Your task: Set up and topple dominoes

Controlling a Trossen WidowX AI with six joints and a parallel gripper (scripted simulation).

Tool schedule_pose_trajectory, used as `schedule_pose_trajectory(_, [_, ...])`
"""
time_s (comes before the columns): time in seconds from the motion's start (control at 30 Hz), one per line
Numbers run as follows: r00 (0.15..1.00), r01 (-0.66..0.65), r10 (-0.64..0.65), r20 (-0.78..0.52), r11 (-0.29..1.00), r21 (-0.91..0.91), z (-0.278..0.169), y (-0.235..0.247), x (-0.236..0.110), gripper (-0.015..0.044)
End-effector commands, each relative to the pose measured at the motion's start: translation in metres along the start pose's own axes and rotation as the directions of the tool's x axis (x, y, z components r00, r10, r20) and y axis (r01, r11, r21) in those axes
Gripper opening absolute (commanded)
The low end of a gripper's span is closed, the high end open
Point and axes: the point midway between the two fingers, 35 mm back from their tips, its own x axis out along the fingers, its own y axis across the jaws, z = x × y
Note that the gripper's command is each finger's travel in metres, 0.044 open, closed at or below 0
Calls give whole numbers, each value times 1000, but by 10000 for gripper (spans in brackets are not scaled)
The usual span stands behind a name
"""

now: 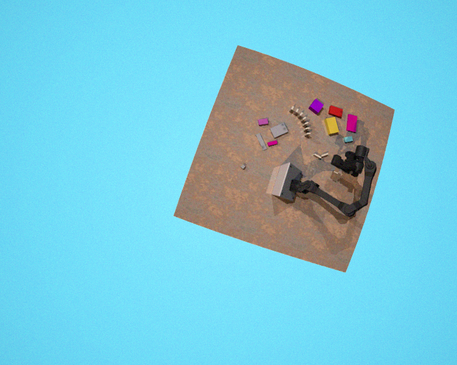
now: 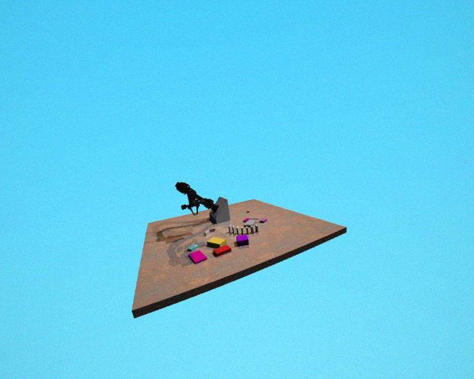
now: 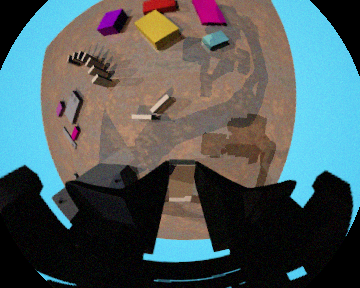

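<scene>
A curved row of several pale dominoes (image 1: 307, 135) (image 2: 242, 230) (image 3: 101, 78) stands upright. Two loose dominoes lie flat close together: one domino (image 1: 318, 156) (image 3: 142, 117) and another domino (image 1: 325, 154) (image 3: 161, 103). A further pale domino (image 1: 336, 172) (image 3: 180, 199) lies in the arm's shadow; in the wrist view it shows between the fingers but beyond them, on the table. My gripper (image 2: 195, 212) (image 3: 181, 165) is raised well above the table, away from the row, open, with nothing between the fingertips. Its tips are hard to make out in the top view.
Beyond the row are a purple block (image 1: 316, 106), a yellow block (image 1: 332, 125), a red block (image 1: 335, 111), a magenta block (image 1: 351, 123) and a teal block (image 1: 348, 139). On its other side lie a grey plate (image 1: 279, 129), a grey bar (image 1: 261, 141) and two small pink-purple blocks.
</scene>
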Motion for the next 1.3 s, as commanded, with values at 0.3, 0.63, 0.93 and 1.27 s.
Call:
schedule_pose_trajectory(0.3, [969, -243, 231, 84, 954, 175, 6, 21, 32, 107])
schedule_pose_trajectory(0.63, [907, -407, 348, 235, 868, 285, 20, 27, 50, 107])
schedule_pose_trajectory(0.93, [827, -525, 386, 409, 789, 319, 35, 24, 62, 107])
schedule_pose_trajectory(1.27, [721, -612, 353, 597, 728, 309, 46, 11, 70, 107])
